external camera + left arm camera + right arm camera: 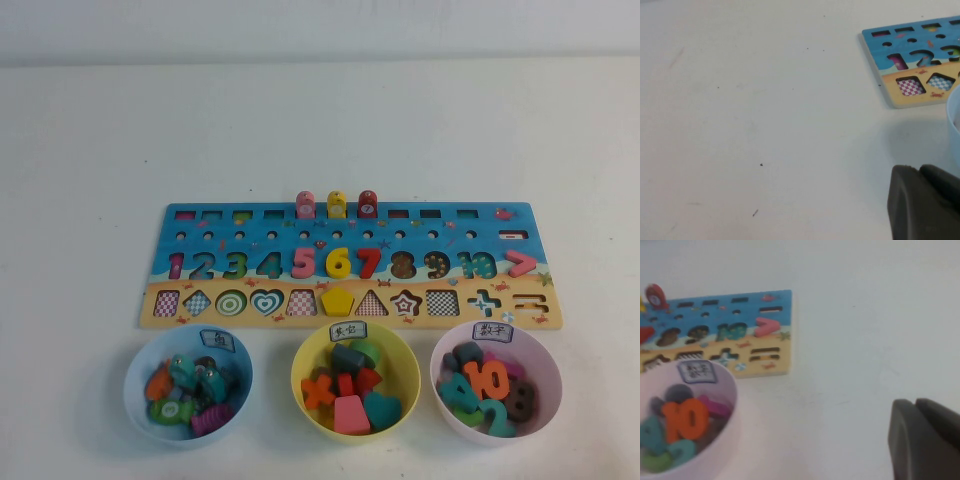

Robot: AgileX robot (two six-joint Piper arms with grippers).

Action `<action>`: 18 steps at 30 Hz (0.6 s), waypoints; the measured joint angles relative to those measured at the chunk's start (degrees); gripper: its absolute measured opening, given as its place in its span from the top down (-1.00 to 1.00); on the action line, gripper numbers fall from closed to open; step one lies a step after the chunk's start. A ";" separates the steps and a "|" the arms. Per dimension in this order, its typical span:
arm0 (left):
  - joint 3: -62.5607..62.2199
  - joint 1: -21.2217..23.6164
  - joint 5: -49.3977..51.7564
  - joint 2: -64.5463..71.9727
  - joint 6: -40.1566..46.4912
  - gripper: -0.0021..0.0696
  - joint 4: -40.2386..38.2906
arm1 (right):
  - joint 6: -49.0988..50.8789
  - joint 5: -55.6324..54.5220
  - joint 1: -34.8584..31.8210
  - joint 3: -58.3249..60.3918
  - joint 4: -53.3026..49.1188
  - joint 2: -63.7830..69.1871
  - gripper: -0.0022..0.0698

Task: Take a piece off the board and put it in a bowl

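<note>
The pink ">" piece (519,262) lies in its cut-out at the right end of the board (545,228), after the number 10. It also shows in the right wrist view (766,326). The yellow bowl (301,385) stands in front of the board's middle, holding several shape pieces. My left gripper (917,167) is shut and empty over bare table, left of the board's left end (874,44). My right gripper (915,401) is shut and empty over bare table, right of the board (784,307). Neither arm shows in the high view.
A light blue bowl (134,392) with pieces stands front left; its rim (955,115) is close to my left gripper. A lilac-pink bowl (548,362) with number pieces stands front right, also in the right wrist view (731,390). Pink 5, yellow 6 and red 7 sit on the board.
</note>
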 joint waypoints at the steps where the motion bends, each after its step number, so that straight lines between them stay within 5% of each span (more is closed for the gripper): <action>1: 0.00 0.00 0.00 0.00 0.00 0.95 0.00 | 0.00 0.00 0.00 0.00 1.74 0.00 0.99; 10: 0.00 0.00 0.00 0.00 0.00 0.95 0.00 | 0.00 -0.92 0.00 0.00 49.78 0.00 0.99; 18: 0.00 0.00 0.00 0.00 0.00 0.95 0.00 | 0.00 -1.67 0.00 0.00 52.95 0.00 0.99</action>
